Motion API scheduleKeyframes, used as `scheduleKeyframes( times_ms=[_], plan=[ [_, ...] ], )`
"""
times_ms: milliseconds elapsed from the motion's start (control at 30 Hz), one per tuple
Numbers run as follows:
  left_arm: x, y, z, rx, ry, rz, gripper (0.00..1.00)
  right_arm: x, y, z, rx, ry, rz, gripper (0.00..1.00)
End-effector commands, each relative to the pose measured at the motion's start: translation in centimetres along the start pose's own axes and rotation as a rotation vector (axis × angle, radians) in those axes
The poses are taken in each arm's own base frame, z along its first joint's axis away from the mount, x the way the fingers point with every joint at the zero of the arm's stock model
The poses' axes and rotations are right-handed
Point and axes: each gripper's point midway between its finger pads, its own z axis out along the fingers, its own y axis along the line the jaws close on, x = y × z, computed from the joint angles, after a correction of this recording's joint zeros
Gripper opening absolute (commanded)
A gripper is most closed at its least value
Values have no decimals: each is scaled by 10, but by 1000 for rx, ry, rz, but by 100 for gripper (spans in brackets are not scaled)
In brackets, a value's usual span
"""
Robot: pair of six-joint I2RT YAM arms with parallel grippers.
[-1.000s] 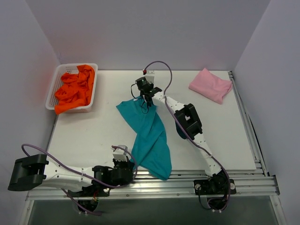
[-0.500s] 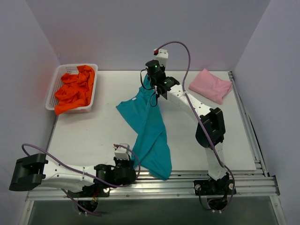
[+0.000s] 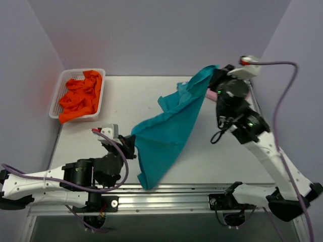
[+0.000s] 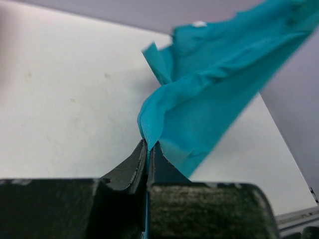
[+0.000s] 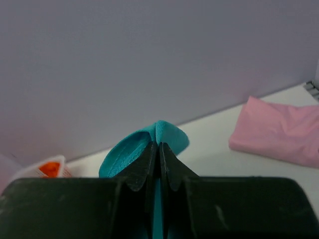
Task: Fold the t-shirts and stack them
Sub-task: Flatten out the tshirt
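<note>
The teal t-shirt (image 3: 174, 126) hangs stretched in the air between both arms, above the table's middle. My left gripper (image 3: 132, 146) is shut on its lower left corner; in the left wrist view the cloth (image 4: 209, 99) runs up from the closed left gripper (image 4: 148, 144). My right gripper (image 3: 214, 75) is raised high at the back right, shut on the shirt's upper corner; a teal fold (image 5: 144, 147) sticks out past the closed right gripper (image 5: 158, 145). A folded pink t-shirt (image 5: 281, 132) lies on the table at the back right, mostly hidden behind the right arm from above. Orange t-shirts (image 3: 81, 98) fill the basket.
A white lattice basket (image 3: 60, 88) stands at the table's back left corner. Lilac walls close in the back and both sides. A metal rail (image 3: 202, 194) runs along the near edge, with both arm bases below it.
Both arms have lifted the teal t-shirt off the table. The right gripper swung up and to the back right; the left gripper rose and moved inward, pulling the cloth taut.
</note>
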Motion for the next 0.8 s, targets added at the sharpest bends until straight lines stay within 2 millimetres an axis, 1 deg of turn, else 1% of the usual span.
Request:
scheduleKeyframes(
  times_ms=[0, 33, 67, 100, 133, 167, 200, 233, 267, 333, 367, 400, 433, 467, 500, 533, 567, 600, 633, 667, 700, 733, 767],
  plan=[
    [-82, 4, -7, -49, -152, 109, 2, -91, -32, -59, -11, -190, 146, 0],
    [-96, 0, -9, -43, -172, 110, 2, -117, -44, -82, -33, -243, 193, 0],
    [-112, 2, -11, -55, -194, 192, 2, -129, -46, -94, -64, -269, 214, 0],
    [-139, -8, -17, -24, -224, 137, 2, -140, -49, -106, -96, -292, 234, 0],
    [-152, -13, -20, 2, -232, 137, 2, -161, -56, -128, -143, -344, 279, 0],
    [-165, -16, -23, 16, -238, 158, 2, -168, -51, -138, -204, -352, 280, 0],
    [-173, -26, -26, 55, -239, 174, 2, -176, -53, -149, -234, -370, 290, 0],
    [-198, -29, -33, 83, -258, 133, 2, -187, -58, -163, -261, -392, 307, 0],
    [-207, -33, -36, 102, -265, 149, 2, -189, -60, -169, -278, -396, 307, 0],
    [-223, -52, -42, 181, -291, 152, 2, -200, -62, -183, -313, -422, 311, 0],
    [-239, -53, -46, 195, -315, 174, 2, -204, -63, -185, -318, -431, 309, 0],
    [-249, -61, -47, 198, -337, 159, 2, -208, -63, -187, -320, -439, 305, 0],
    [-256, -67, -50, 211, -345, 168, 2, -214, -62, -187, -313, -449, 303, 0],
    [-272, -64, -54, 207, -368, 197, 2, -217, -61, -185, -306, -455, 288, 0],
    [-279, -71, -53, 195, -390, 195, 2, -218, -59, -181, -294, -454, 277, 0],
    [-285, -68, -53, 167, -404, 201, 2, -218, -54, -169, -260, -445, 260, 0],
    [-289, -65, -52, 128, -427, 287, 2, -218, -52, -162, -239, -444, 236, 0],
    [-298, -65, -52, 96, -463, 230, 2, -216, -47, -153, -223, -436, 218, 0],
    [-300, -63, -51, 70, -479, 242, 2, -205, -40, -131, -175, -408, 186, 0],
    [-302, -56, -49, 22, -490, 275, 2, -203, -37, -123, -155, -402, 174, 0],
    [-300, -55, -45, 0, -495, 267, 2, -196, -32, -112, -135, -390, 151, 0],
    [-299, -53, -41, -18, -499, 276, 2, -180, -22, -91, -112, -356, 118, 0],
    [-304, -47, -33, -37, -530, 201, 2, -171, -22, -81, -71, -342, 107, 0]
  ],
)
